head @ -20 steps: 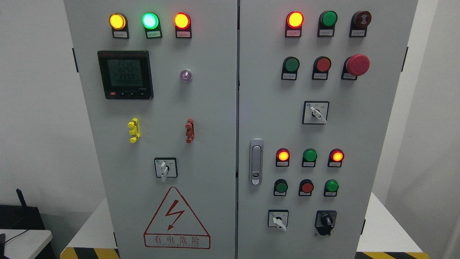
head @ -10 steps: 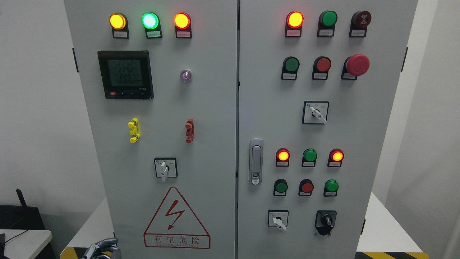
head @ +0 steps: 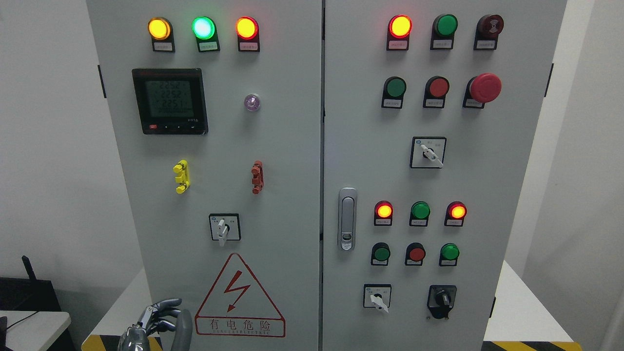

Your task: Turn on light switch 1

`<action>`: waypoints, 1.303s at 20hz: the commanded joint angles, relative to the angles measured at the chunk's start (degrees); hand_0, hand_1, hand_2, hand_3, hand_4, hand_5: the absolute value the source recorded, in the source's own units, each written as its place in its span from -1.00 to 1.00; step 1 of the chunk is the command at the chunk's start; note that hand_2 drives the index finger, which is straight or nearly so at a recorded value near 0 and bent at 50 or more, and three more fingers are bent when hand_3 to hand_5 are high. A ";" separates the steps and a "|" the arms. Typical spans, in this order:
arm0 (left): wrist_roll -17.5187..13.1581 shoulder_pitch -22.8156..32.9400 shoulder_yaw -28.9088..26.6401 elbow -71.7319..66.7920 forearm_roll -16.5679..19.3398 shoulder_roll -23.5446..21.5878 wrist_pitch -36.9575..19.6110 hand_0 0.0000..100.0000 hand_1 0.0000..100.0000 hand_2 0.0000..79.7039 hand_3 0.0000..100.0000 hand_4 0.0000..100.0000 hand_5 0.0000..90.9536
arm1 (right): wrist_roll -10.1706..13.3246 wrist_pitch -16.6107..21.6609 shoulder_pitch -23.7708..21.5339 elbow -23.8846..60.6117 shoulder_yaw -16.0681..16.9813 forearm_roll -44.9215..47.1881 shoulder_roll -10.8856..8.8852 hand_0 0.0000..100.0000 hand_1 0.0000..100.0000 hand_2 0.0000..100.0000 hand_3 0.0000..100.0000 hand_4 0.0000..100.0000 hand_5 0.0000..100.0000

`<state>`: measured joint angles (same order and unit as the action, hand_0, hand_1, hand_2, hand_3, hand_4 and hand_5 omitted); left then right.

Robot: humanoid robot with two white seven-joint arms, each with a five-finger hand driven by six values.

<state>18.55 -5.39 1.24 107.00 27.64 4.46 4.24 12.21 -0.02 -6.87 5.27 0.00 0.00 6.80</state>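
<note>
Left hand [head: 158,324] — fingers [head: 163,308] loosely curled, grasping nothing; likely target, selector switch [head: 224,227], sits above and right of the fingers — judged best: rise squarely, pinch the white lever, twist gently.

- Left hand [head: 156,325]: metallic silver-grey shell with a faint bluish sheen, showing at the lower left edge.
- Fingers [head: 163,308]: slender, built of short jointed segments with darker gaps at the joints.
- Thumb [head: 184,331]: thicker, smooth, rounded grey form beside the fingers.
</note>
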 commanded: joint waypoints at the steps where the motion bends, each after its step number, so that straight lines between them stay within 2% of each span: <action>1: 2.71 -3.39 9.82 0.40 0.31 0.99 3.83 -0.28 -0.46 -0.04 0.23 0.38 0.06 | 0.00 0.02 0.01 0.00 -1.32 -0.26 -0.03 -0.76 -0.22 -1.00 -1.00 -1.00 -1.00; 7: 6.67 -6.55 11.76 0.49 -2.49 1.25 10.16 -0.31 -0.41 -0.03 0.25 0.38 0.06 | 0.01 0.02 0.01 0.00 -1.32 -0.26 -0.03 -0.76 -0.22 -1.00 -1.00 -1.00 -1.00; 12: 6.67 -7.26 11.76 0.40 -5.83 1.34 12.81 -0.33 -0.29 0.01 0.30 0.42 0.09 | 0.01 0.02 -0.08 0.00 -1.32 -0.26 0.06 -0.76 -0.22 -1.00 -1.00 -1.00 -1.00; 14: 6.67 -7.35 11.76 0.40 -7.24 1.34 13.34 -0.39 -0.14 0.05 0.35 0.45 0.12 | 0.01 0.02 0.01 0.00 -1.32 -0.26 0.06 -0.76 -0.22 -1.00 -1.00 -1.00 -1.00; 17: 6.67 -7.35 11.33 0.40 -7.33 1.52 13.43 -0.53 0.01 0.18 0.46 0.52 0.21 | 0.01 0.02 0.01 0.00 -1.32 -0.26 -0.03 -0.76 -0.22 -1.00 -1.00 -1.00 -1.00; 19: 6.85 -7.44 11.06 0.49 -7.33 1.60 13.42 -0.55 0.03 0.21 0.49 0.55 0.29 | 0.01 0.02 0.01 0.00 -1.32 -0.26 -0.03 -0.76 -0.22 -1.00 -1.00 -1.00 -1.00; 22: 8.95 -7.88 11.06 0.58 -7.25 1.78 14.91 -0.57 0.05 0.22 0.49 0.58 0.46 | 0.01 0.02 0.01 0.00 -1.32 -0.26 -0.03 -0.76 -0.22 -1.00 -1.00 -1.00 -1.00; 26: 10.45 -8.23 9.83 0.58 -7.25 1.78 16.68 -0.59 0.09 0.22 0.47 0.59 0.52 | 0.01 0.02 0.01 0.00 -1.32 -0.26 -0.03 -0.76 -0.22 -1.00 -1.00 -1.00 -1.00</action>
<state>28.10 -13.07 11.24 107.46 20.73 5.86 20.12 12.21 -0.02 -6.87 5.27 0.00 0.00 6.80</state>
